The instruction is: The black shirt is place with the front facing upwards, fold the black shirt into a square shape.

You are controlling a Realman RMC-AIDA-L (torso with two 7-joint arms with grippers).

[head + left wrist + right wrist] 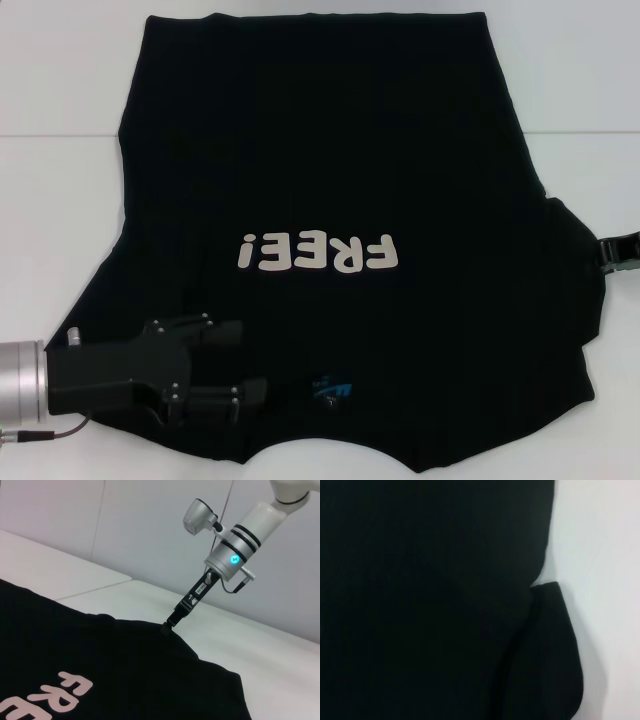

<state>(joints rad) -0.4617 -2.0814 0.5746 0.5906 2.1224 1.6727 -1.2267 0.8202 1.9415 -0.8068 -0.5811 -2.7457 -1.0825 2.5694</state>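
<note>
Though folding has not visibly begun, both hands at the black shirt (330, 200), spread front-up on the white surface (60, 200), collar nearest, hem farthest. Left hand (225, 365) over the near left shoulder beside the collar, fingers parted, nothing gripped. Right hand (167, 625) at the right sleeve edge, fingertips touching cloth; grip cannot be told. Long axis near-to-far. "FREE!" lettering (318, 253) mid-chest. Near hem of collar in view.

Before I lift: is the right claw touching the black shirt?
Touching. The left wrist view shows the right claw with its tip on the black shirt edge.
</note>
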